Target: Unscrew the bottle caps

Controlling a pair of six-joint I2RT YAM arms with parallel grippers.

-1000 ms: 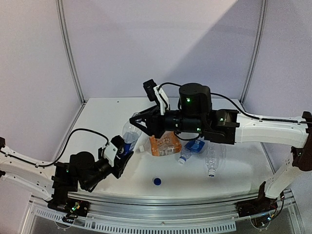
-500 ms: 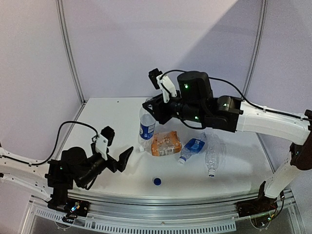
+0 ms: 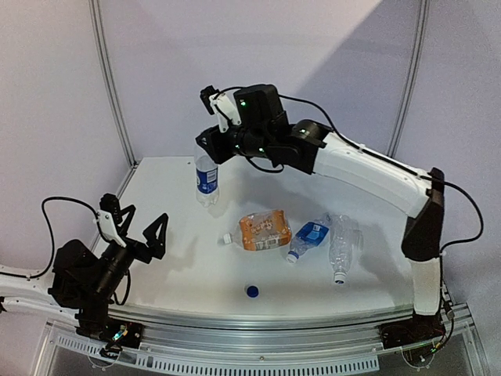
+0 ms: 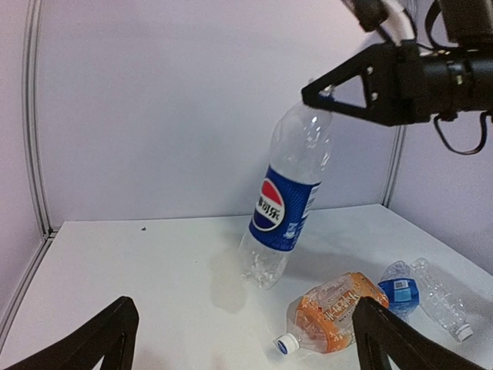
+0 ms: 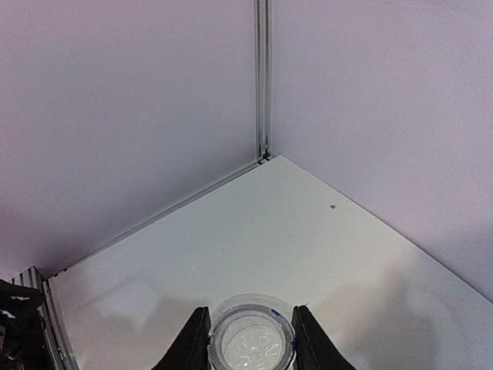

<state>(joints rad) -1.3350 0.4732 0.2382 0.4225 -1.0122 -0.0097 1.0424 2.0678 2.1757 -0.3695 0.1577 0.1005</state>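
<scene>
1. The right gripper [image 5: 250, 343] is pinching the neck of the Pepsi bottle [image 3: 206, 178]. One finger [image 5: 192, 343] sits on each side of the bottle's mouth, which looks open from above.
2. The Pepsi bottle hangs tilted rather than upright. It is behind and to the left of the orange bottle [image 3: 264, 231], towards the back-left corner of the table [image 3: 172, 266]. I cannot tell from these views whether its base touches the table or sits just above it.
3. The left gripper [image 3: 141, 219] has its jaws spread wide and holds nothing. It is raised over the near-left part of the table, well to the left of the orange bottle, and points towards the bottles.
4. The orange bottle lies on its side in the middle of the table. The orange bottle's cap [image 3: 227, 238] is white, is on the neck and points left.
5. The blue-labelled bottle [image 3: 311, 235] lies on its side just to the right of the orange bottle. The blue-labelled bottle's cap [image 3: 291, 257] is on its near end.
6. The clear bottle [image 3: 343, 241] lies further right of the orange bottle, on the far side of the blue-labelled one. The clear bottle's cap [image 3: 339, 278] is white and points towards the near edge.
7. A loose blue cap [image 3: 251, 291] lies flat on the table in front of the orange bottle, apart from every bottle.
</scene>
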